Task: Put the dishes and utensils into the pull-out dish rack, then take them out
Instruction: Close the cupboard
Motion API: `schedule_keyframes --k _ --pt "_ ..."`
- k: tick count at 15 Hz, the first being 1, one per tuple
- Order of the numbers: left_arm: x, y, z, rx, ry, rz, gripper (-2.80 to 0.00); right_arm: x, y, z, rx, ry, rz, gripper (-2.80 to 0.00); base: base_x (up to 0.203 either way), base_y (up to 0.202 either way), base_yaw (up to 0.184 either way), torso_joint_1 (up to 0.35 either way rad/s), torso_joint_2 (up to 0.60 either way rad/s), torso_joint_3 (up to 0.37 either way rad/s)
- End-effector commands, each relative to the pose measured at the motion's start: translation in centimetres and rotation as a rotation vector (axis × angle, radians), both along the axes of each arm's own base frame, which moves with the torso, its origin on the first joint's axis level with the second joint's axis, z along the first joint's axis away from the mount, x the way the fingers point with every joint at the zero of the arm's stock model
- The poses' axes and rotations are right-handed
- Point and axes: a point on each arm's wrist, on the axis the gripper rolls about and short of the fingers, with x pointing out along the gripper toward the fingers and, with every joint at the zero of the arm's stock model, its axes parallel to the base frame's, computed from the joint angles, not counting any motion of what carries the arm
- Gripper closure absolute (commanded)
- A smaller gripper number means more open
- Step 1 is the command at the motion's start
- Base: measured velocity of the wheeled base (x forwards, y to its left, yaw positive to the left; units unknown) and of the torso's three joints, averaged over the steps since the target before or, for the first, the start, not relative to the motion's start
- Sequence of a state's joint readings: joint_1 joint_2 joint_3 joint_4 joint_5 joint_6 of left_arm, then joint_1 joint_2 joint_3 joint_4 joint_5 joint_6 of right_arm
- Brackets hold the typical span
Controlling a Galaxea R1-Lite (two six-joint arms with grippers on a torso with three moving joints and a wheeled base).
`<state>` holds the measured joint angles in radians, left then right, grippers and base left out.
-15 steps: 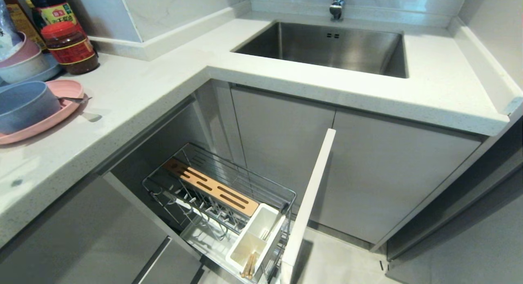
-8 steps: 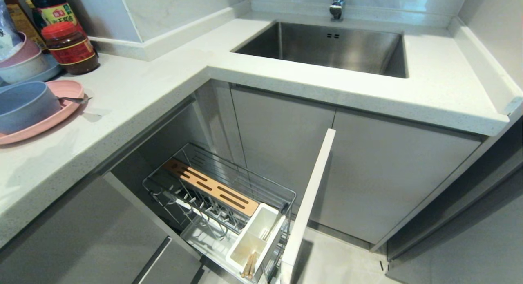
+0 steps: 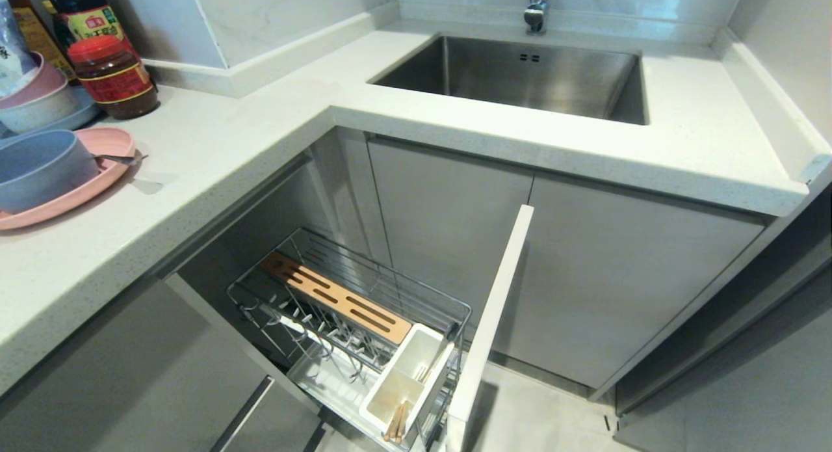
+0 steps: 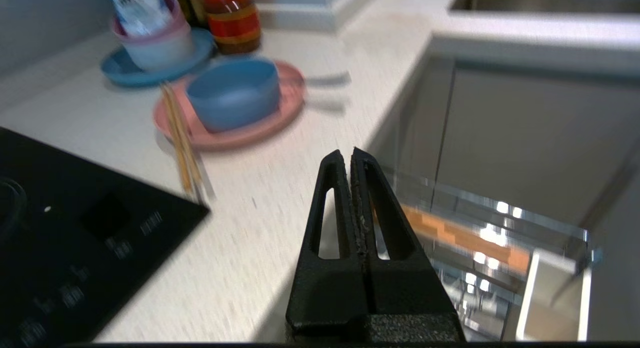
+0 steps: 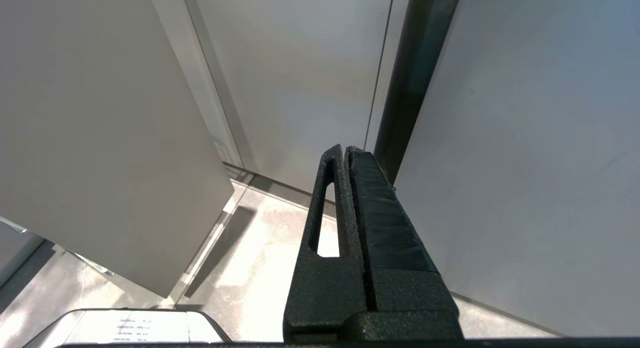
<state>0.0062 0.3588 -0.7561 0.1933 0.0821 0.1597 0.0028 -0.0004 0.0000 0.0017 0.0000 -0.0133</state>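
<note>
The chrome wire pull-out dish rack [image 3: 351, 322] stood open from above, its upright plate dividers [image 3: 305, 328] empty. A slotted wooden board [image 3: 338, 299] covered the rear strip. Light wooden chopsticks [image 3: 395, 421] occupied the white plastic utensil box [image 3: 406, 380]; the narrow pale-grey cabinet front [image 3: 491, 315] blocked access from the right.

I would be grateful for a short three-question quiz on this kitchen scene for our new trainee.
1. True or false: the bowl sits on the plate.
2. The left gripper is: A) open; B) shut and empty; C) shut on the bowl.
3. Fill in: the rack stands pulled ___.
Key: 1 true; 2 B; 3 out.
</note>
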Motion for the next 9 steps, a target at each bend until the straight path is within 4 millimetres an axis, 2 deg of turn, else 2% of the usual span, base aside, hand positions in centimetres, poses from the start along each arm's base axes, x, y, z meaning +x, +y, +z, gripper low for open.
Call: schedule_keyframes --k 1,4,7,9 --pt "-1.7 -0.1 -4.6 0.015 -0.033 -0.016 0.0 0.0 0.0 0.0 -0.001 0.0 0.0 0.0 0.0 0.0 0.0 0.0 0.0 0.0" --pt "-0.6 -0.2 -10.8 0.04 0.021 -0.08 0.0 0.0 0.0 0.0 -0.001 0.0 0.0 0.0 0.0 0.0 0.0 0.0 0.0 0.0" --pt "1.2 -0.2 -14.4 0.049 0.011 -0.082 0.0 0.0 0.0 0.0 -0.001 0.0 0.0 0.0 0.0 0.0 0.0 0.0 0.0 0.0" --pt "2.4 -0.2 -17.1 0.051 0.064 -0.075 0.0 0.0 0.0 0.0 -0.001 0.0 0.0 0.0 0.0 0.0 0.0 0.0 0.0 0.0"
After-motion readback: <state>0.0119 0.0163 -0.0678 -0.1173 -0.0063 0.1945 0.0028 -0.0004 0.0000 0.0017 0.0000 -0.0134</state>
